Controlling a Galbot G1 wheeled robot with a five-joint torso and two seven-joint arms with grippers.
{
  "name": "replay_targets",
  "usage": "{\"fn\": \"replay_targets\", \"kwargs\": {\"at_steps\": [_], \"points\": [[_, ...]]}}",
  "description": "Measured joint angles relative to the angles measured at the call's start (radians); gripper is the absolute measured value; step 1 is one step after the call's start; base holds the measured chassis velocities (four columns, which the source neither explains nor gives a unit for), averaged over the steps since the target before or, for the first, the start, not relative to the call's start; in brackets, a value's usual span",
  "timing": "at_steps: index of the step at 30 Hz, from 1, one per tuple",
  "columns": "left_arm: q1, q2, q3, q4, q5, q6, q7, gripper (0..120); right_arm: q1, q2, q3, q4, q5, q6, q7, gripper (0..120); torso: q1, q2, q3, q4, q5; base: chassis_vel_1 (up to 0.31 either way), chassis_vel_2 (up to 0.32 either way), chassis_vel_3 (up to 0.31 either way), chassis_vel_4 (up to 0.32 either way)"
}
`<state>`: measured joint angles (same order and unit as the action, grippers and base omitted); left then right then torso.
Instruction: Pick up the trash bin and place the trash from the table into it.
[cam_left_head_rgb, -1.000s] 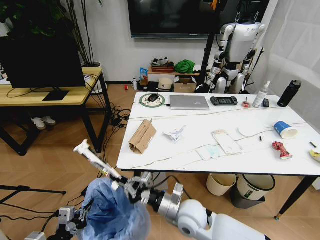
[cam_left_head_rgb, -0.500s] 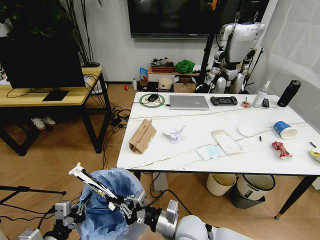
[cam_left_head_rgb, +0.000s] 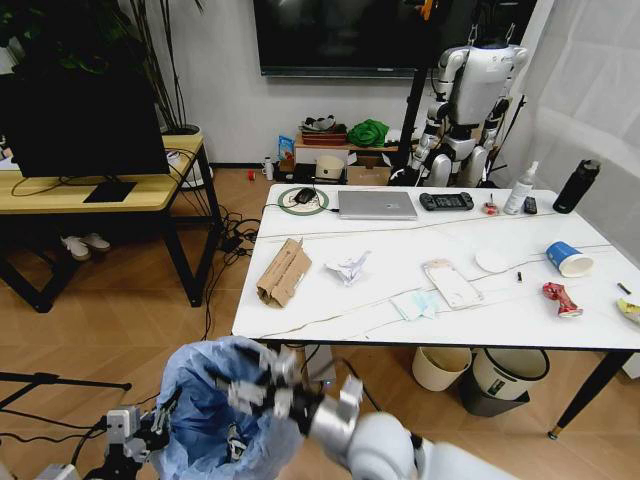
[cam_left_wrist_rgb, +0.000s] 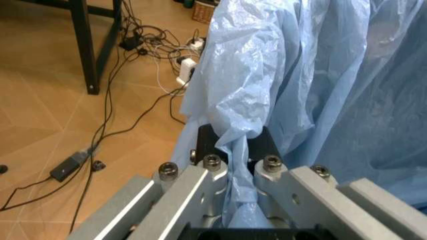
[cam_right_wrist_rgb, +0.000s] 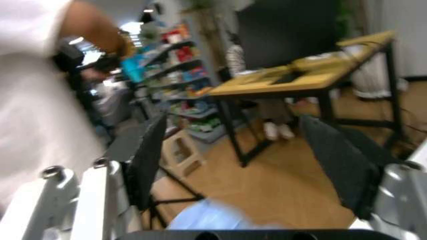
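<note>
**A:** What's nearest the robot?

**B:** The trash bin (cam_left_head_rgb: 215, 410), low in front of the torso, off the floor between the two arms. The left pincer (cam_left_wrist_rgb: 233, 150) is clamped on a fold of its blue liner at the near-left side; the wrist view shows both pads pinching the plastic.

**A:** And the right one?

**B:** The right pincer (cam_left_head_rgb: 262, 385) hovers over the bin's mouth, jaws spread wide and holding nothing; its own view shows the two dark pads well apart with the liner just below.

**A:** So where does the litter lie from there?

**B:** Ahead and higher, on the table (cam_left_head_rgb: 380, 325). The closest piece is the torn cardboard box (cam_left_head_rgb: 284, 271) at the near-left corner, its long axis running away from the robot and a little right. Beyond it sits the crumpled white paper (cam_left_head_rgb: 348, 267), then the clear plastic pack (cam_left_head_rgb: 452, 283). The blue paper cup (cam_left_head_rgb: 569, 258) and the crushed red can (cam_left_head_rgb: 561, 298) are well over to the right.

**A:** Which arm suits the box?

**B:** I'd judge the right: it's free, and the left is taken up holding the bin.
</note>
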<state>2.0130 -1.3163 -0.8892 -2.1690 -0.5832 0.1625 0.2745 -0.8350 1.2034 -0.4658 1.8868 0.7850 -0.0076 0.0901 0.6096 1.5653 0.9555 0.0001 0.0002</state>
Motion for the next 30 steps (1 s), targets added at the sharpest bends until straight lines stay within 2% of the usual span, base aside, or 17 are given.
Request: {"fn": "replay_targets", "kwargs": {"at_steps": [1, 2, 3, 7, 9, 10, 16, 22, 30], "points": [[0.004, -0.003, -0.003, -0.002, 0.005, -0.002, 0.003, 0, 0.017, 0.033, 0.012, -0.02, 0.007, -0.035, 0.038, 81, 0.0, 0.0, 0.0, 0.0001, -0.0002, 0.0, 0.0, 0.0, 0.0], [0.004, -0.003, -0.003, -0.002, 0.005, -0.002, 0.003, 0, 0.017, 0.033, 0.012, -0.02, 0.007, -0.035, 0.038, 81, 0.0, 0.0, 0.0, 0.0001, -0.0002, 0.0, 0.0, 0.0, 0.0], [0.01, -0.007, -0.008, -0.002, 0.011, -0.004, 0.007, 0, 0.045, 0.078, 0.025, -0.055, 0.013, -0.074, 0.097, 88, 0.0, 0.0, 0.0, 0.0001, -0.0001, 0.0, 0.0, 0.0, 0.0], [0.021, -0.017, -0.027, 0.0, 0.021, -0.012, 0.017, 0, 0.135, 0.184, 0.046, -0.186, -0.037, -0.178, 0.279, 98, 0.0, 0.0, 0.0, 0.0001, -0.0004, 0.0, 0.0, 0.0, 0.0], [0.024, -0.023, -0.033, -0.001, 0.021, -0.014, 0.02, 0, 0.177, 0.234, 0.053, -0.26, -0.077, -0.238, 0.376, 100, 0.0, 0.0, 0.0, 0.0001, -0.0005, 0.0, 0.0, 0.0, 0.0], [0.024, -0.023, -0.033, -0.001, 0.021, -0.014, 0.02, 0, 0.177, 0.234, 0.053, -0.26, -0.077, -0.238, 0.376, 100, 0.0, 0.0, 0.0, 0.0001, -0.0005, 0.0, 0.0, 0.0, 0.0], [0.021, -0.037, -0.032, -0.005, 0.019, -0.015, 0.02, 0, 0.246, 0.352, 0.078, -0.424, -0.121, -0.362, 0.513, 100, 0.0, 0.0, 0.0, -0.0002, -0.0004, 0.0, 0.0, 0.0, 0.0], [0.019, -0.042, -0.032, -0.006, 0.018, -0.015, 0.02, 0, 0.273, 0.411, 0.07, -0.53, -0.14, -0.393, 0.545, 100, 0.0, 0.0, 0.0, 0.0, -0.0002, 0.0, 0.0, 0.0, 0.0], [0.019, -0.053, -0.032, -0.008, 0.017, -0.017, 0.023, 0, 0.275, 0.41, 0.056, -0.675, -0.23, -0.396, 0.575, 100, 0.0, 0.0, 0.0, -0.0003, -0.0002, 0.0, 0.0, 0.0, 0.0]]}}
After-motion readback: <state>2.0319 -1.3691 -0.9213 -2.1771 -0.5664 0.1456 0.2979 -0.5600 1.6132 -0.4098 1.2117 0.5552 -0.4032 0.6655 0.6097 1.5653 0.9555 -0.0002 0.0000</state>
